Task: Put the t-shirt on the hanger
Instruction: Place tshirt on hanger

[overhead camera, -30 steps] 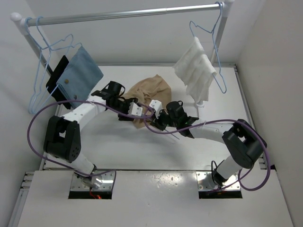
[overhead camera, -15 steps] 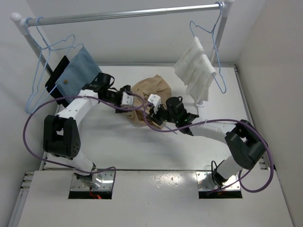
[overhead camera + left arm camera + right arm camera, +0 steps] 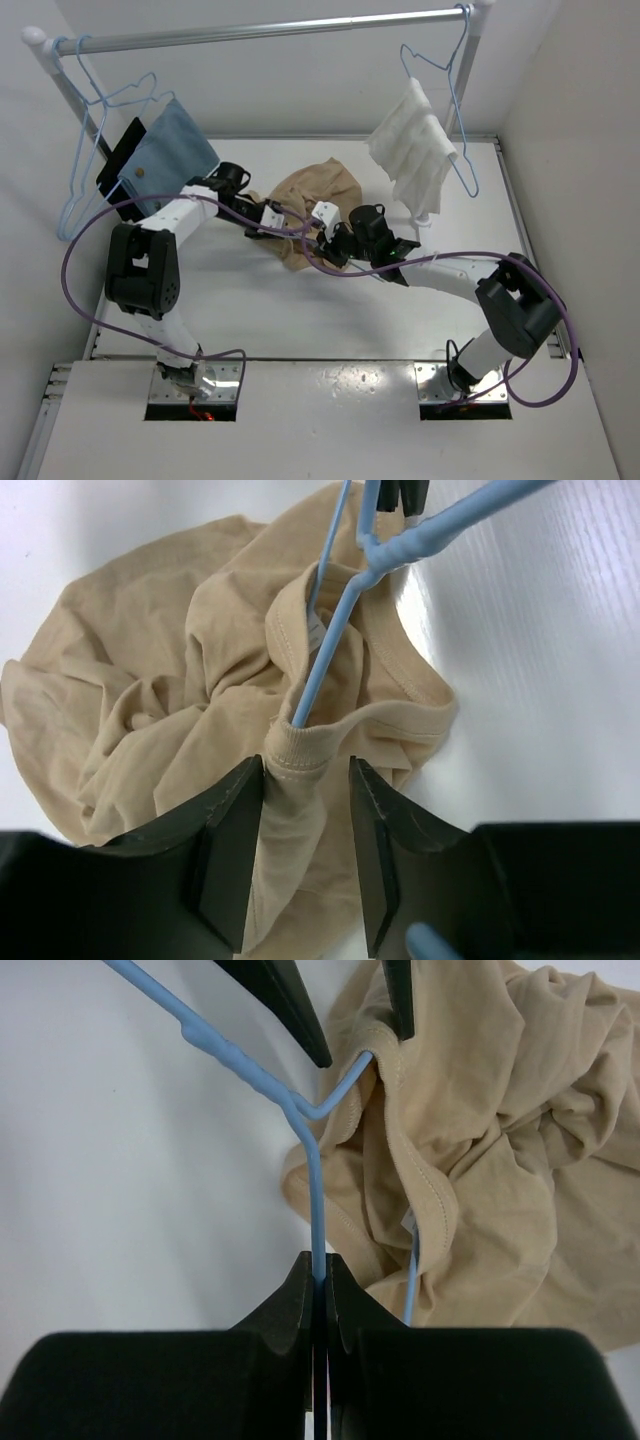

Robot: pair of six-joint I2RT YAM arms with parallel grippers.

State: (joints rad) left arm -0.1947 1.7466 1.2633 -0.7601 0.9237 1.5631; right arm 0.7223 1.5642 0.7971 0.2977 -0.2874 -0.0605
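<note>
The left gripper [image 3: 305, 772] is open around the collar of the t-shirt [image 3: 322, 183], which lies crumpled mid-desk [image 3: 300, 320], toward the far side. The hanger [image 3: 327, 645] pokes into the neck opening, and the right gripper [image 3: 318, 1268] is clamped tight on its wire.

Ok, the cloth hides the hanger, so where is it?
In the right wrist view, the hanger is pinched in the right end effector mid-table, its wire running into the neck of the t-shirt.
</note>
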